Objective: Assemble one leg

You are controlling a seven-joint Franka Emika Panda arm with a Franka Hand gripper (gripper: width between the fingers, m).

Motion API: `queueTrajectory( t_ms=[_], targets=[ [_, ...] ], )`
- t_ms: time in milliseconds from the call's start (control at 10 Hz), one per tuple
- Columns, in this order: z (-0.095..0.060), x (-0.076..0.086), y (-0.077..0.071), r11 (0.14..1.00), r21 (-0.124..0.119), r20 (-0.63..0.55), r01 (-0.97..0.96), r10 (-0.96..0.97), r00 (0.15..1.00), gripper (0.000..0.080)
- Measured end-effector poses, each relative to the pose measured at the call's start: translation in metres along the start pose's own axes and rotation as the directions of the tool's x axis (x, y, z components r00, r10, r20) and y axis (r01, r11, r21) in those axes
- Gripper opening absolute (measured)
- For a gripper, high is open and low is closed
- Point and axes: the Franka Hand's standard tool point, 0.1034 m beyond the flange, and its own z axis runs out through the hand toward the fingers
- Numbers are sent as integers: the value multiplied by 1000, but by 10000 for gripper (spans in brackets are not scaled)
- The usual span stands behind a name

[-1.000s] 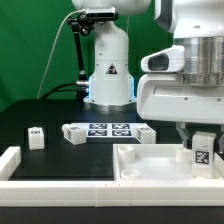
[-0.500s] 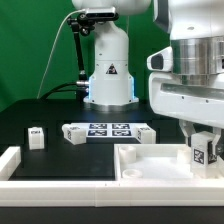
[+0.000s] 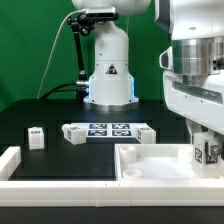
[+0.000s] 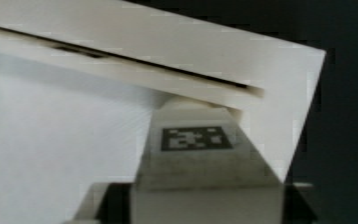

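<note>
One leg in hand: the leg (image 3: 209,151) is pinched between the jaws of the gripper (image 3: 207,140), its tagged face turned outward; it is held at the exterior view's right, at the near-right corner of the large white moulded tray (image 3: 150,166).
Leg attitude: upright, so far as can be judged, which suits screwing it into the tray.
Wrist view: the leg (image 4: 201,150) is seen along its length between the fingers (image 4: 108,203), with a tagged side face toward the camera and the tray wall (image 4: 140,62) just beyond it; whether the leg's lower end touches the tray floor cannot be told.
Jaw state: closed on the leg from two sides, leaving the tag unobstructed.
Judged step: the leg is being turned in place, screwed into a corner mount; opening to release the leg and turning back is what the next move would call for.
Loose legs: further legs stand on the black table, one (image 3: 36,137) at the exterior view's left, well apart from the tray, and others (image 3: 73,134) beside the marker board (image 3: 108,129).
Risk: a tilted leg may jam against the tray wall.
</note>
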Motion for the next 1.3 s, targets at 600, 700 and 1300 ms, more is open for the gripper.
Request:
queueTrajectory(
  t_ms=[600,700,1300],
  targets=[
    [0,-1,0,916,-2,-2,402,-402,916,648],
    [0,-1,0,883,-3,-2,470,-470,883,649],
    [0,0,0,471,-24,-3,882,-882,471,649]
  ],
)
